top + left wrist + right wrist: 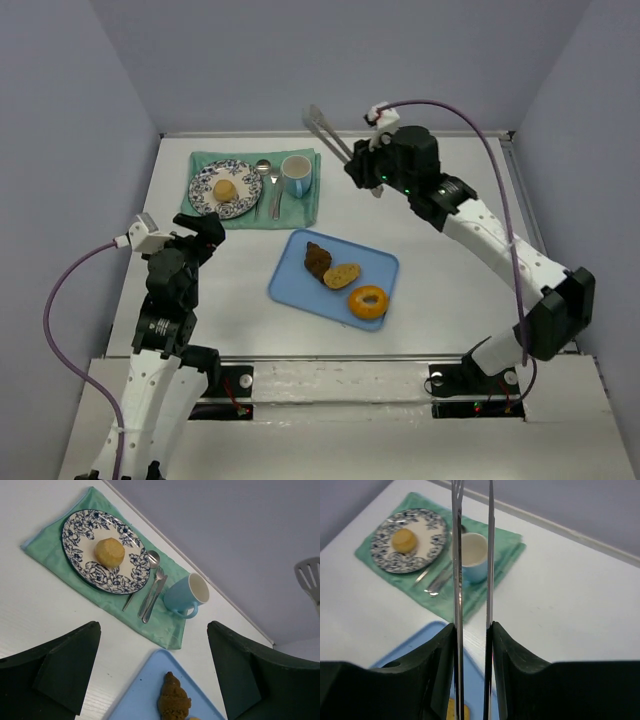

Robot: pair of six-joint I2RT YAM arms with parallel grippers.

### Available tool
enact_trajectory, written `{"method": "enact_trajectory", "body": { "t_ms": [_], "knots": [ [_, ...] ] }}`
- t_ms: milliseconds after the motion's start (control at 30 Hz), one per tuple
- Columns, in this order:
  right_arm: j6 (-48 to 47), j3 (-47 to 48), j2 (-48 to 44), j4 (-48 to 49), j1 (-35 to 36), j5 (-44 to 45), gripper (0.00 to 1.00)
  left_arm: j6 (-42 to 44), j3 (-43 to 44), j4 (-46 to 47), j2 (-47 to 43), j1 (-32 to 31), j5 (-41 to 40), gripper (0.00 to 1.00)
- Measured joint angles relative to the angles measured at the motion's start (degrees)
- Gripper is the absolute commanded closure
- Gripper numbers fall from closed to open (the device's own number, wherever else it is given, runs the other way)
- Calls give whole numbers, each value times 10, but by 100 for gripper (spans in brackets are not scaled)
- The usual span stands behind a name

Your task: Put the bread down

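The bread is a small round golden bun lying on the blue-flowered plate at the far left; it also shows in the left wrist view and the right wrist view. My right gripper is shut on metal tongs, held in the air over the far middle of the table. The tongs' two arms stand apart with nothing between them; their tips run out of the right wrist view. My left gripper is open and empty, near the plate's front; its jaws stand wide apart in the left wrist view.
A green cloth carries the plate, a spoon and fork and a blue cup. A blue tray in the middle holds a dark croissant, an oval tan slice and an orange bagel.
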Motion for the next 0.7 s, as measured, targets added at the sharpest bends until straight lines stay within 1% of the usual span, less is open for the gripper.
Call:
{"method": "enact_trajectory", "body": {
  "t_ms": [33,67,167,267,333,400,500,567,667,700],
  "knots": [
    [2,-26,-22,11,-19,-2,62,1,-1,2,0,0,2,1],
    [1,-70,-55,23,-54,-5,62,2,-4,5,1,0,6,1],
    [-15,-163,-100,56,-134,-21,64,8,-10,9,6,0,13,1],
    [-57,-229,-95,66,-204,-72,62,15,-14,14,9,0,16,1],
    [-92,-260,-80,68,-230,-101,60,18,-16,15,9,0,17,1],
    [-112,-276,-58,68,-254,-132,58,21,-17,16,9,0,17,1],
    [-116,-278,-14,72,-286,-194,53,23,-18,19,9,0,19,1],
    [-120,-278,9,77,-299,-215,51,24,-20,25,9,0,21,1],
    [-133,-278,51,79,-307,-237,45,28,-25,31,11,0,23,1],
    [-139,-279,60,79,-306,-244,38,29,-26,31,13,0,24,1]
  ]
}}
